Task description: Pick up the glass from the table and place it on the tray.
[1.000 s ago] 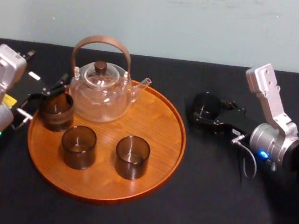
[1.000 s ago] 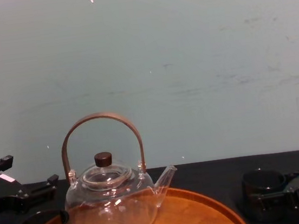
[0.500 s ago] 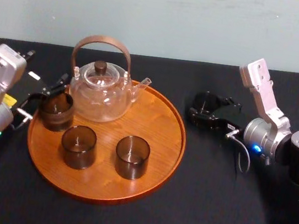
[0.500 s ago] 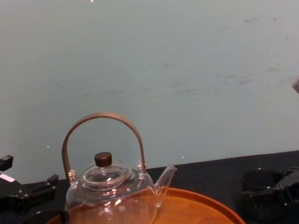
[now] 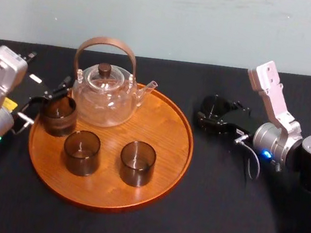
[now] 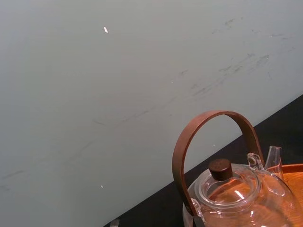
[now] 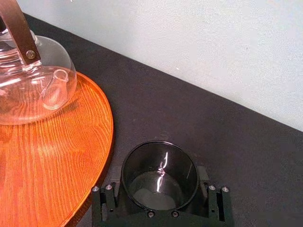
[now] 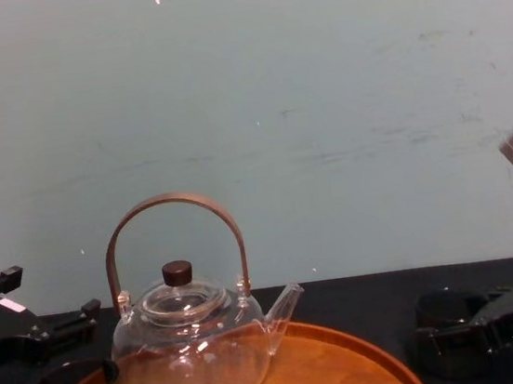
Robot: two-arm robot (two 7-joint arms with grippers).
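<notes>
**Glass between the open jaws on the table, lift and carry to the tray to be made**

The glass (image 7: 158,179), dark and smoke-tinted, is seen standing upright on the black table (image 5: 218,206), just beside the right rim of the wooden tray (image 5: 167,135) but not on it. It is not yet held by the right gripper (image 7: 160,196), whose jaws are set narrowly on either side of its lower wall and are still open.

The step in hand is judged to be the closing of the jaws on the glass. The lift would be best made straight up first, so that the base is cleared above the tray's low raised rim before any sideways travel is begun. The glass should be kept upright, and the grip kept firm, since a smooth glass wall is likely to slip. A bare patch of wood on the tray's right side is to be preferred for the set-down, well apart from the glass teapot (image 5: 103,95) and its spout, and from the nearest glass on the tray (image 5: 137,163).

The right arm is reached in from the right, with the forearm raised behind the wrist and the gripper laid low and nearly level over the table. The left gripper (image 5: 47,101) is parked at the tray's left edge.
</notes>
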